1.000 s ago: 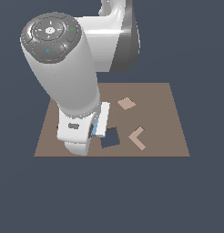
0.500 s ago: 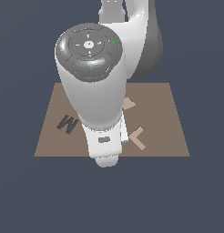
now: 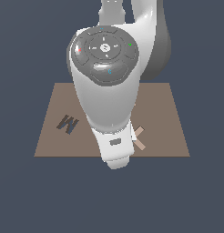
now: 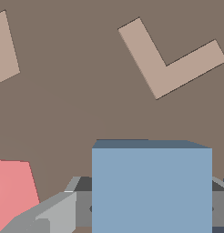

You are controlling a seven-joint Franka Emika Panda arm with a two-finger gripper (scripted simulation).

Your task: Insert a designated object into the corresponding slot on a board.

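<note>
The designated object, a light-blue square block (image 4: pixel 151 186), fills the near part of the wrist view. My gripper (image 4: pixel 150 210) is shut on it, and a grey finger (image 4: pixel 52 214) presses on each side. It hangs above the brown board (image 4: pixel 86 104), close to the tan L shape (image 4: pixel 164 61) and the pink pentagon (image 4: pixel 12 191). In the exterior view my arm (image 3: pixel 107 91) hides the gripper, the block and the middle of the board (image 3: pixel 164 104). The slot is hidden there, and I cannot make it out in the wrist view.
The dark M-shaped cut-out (image 3: pixel 67 123) lies towards the exterior view's left of the board. Part of the tan L shape (image 3: pixel 139 138) shows beside my wrist. A tan square tile (image 4: pixel 3 48) sits at the wrist view's edge.
My arm has swung from the exterior view's left to the board's middle with the block in its grip. This uncovered the M cut-out and covered the dark square cut-out.
</note>
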